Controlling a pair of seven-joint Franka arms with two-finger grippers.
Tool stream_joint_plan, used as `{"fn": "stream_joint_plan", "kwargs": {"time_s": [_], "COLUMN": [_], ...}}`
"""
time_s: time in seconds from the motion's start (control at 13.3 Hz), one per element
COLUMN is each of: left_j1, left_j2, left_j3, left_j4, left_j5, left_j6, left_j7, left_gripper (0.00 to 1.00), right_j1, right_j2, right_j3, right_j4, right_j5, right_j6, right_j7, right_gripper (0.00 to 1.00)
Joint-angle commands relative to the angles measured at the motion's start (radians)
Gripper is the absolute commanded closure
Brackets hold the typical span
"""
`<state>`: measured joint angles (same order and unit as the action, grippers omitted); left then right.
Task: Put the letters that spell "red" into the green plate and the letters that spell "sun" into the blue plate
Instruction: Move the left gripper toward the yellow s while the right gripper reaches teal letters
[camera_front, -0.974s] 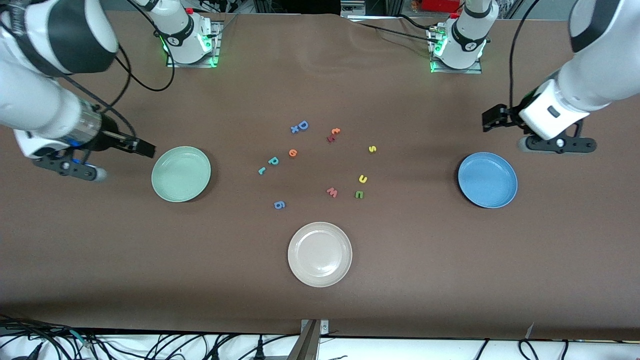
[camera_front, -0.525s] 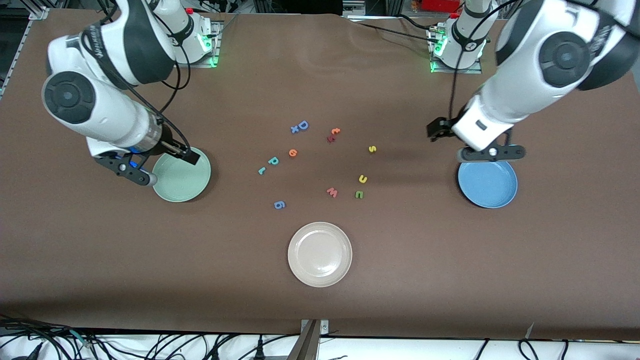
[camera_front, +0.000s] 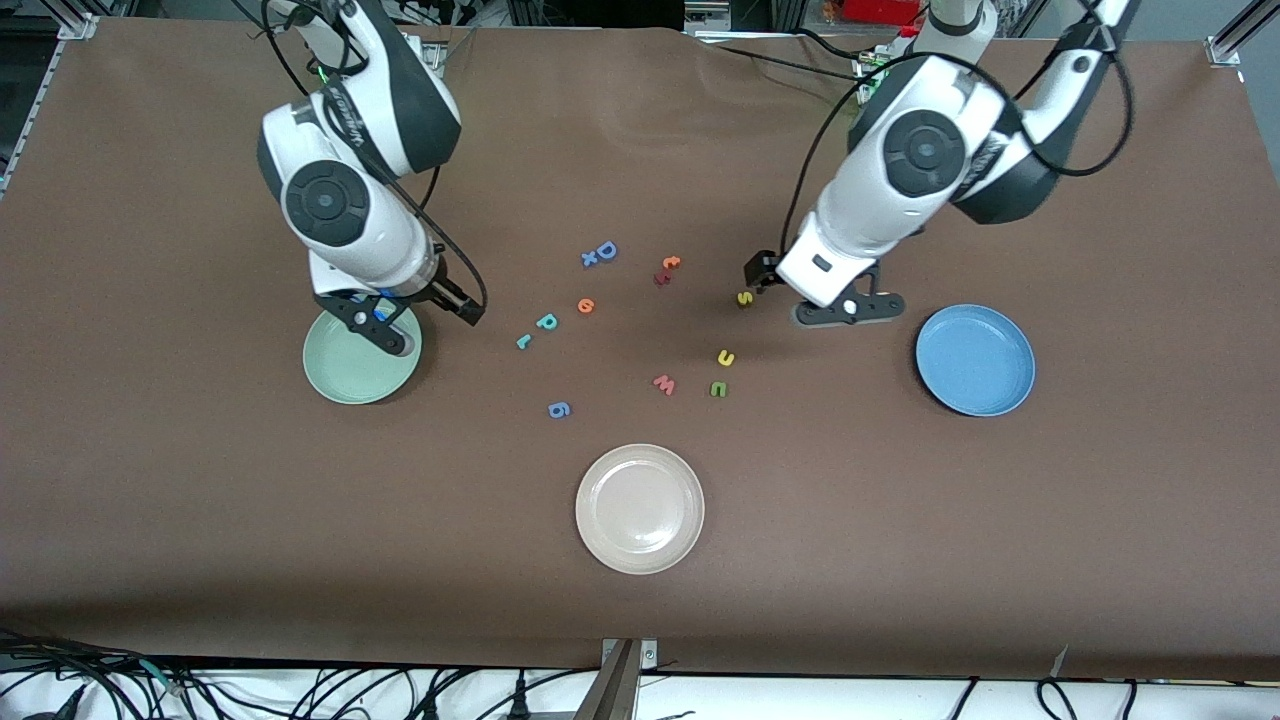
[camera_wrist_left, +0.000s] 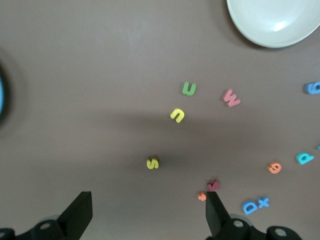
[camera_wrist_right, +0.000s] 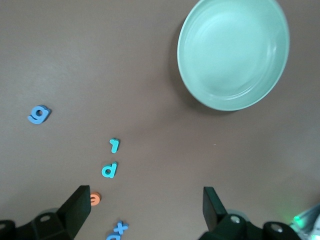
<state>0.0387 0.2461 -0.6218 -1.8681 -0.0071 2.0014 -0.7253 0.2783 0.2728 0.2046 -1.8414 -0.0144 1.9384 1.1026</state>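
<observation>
both arms have swung inward off the table ends. left gripper (camera_front: 752, 272), fingers spread wide and empty, hangs over the yellow s (camera_front: 744, 298); u (camera_front: 726, 357) and n (camera_front: 718, 389) sit nearer the camera, blue plate (camera_front: 975, 360) empty. right gripper (camera_front: 470, 310), also open and empty, hangs between green plate (camera_front: 362, 348) and teal r (camera_front: 524, 342), d (camera_front: 546, 321), orange e (camera_front: 586, 306). step looks like approach, nothing sorted yet; next likely calls for a descent straddling one small letter.

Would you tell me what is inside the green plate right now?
No letter shows in the green plate: the right wrist view shows its whole bowl bare. In the front view the right arm covers the plate's edge farthest from the camera.
</observation>
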Motion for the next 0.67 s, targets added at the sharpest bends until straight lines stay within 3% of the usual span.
{"fn": "stream_joint_plan", "kwargs": {"time_s": [0.0, 0.3, 0.6], "left_j1": [-0.042, -0.089, -0.089], "left_j2": [-0.024, -0.019, -0.007], "left_j3": [-0.006, -0.009, -0.007], "left_j4": [-0.110, -0.302, -0.402], "left_j5": [0.042, 0.098, 0.098], "left_j6": [0.115, 0.367, 0.470], "left_j7": [-0.086, -0.167, -0.186], "left_gripper": [0.00, 0.00, 0.00], "right_j1": [-0.004, -0.004, 0.028], "right_j2": [-0.021, 0.012, 0.063], "right_j3": [0.036, 0.047, 0.050], "right_j4": [-0.145, -0.288, -0.291], "right_j5": [0.001, 0.001, -0.007], "right_j6": [0.160, 0.393, 0.522], "right_j7": [0.062, 0.097, 0.227], "right_gripper": [0.01, 0.01, 0.02]}}
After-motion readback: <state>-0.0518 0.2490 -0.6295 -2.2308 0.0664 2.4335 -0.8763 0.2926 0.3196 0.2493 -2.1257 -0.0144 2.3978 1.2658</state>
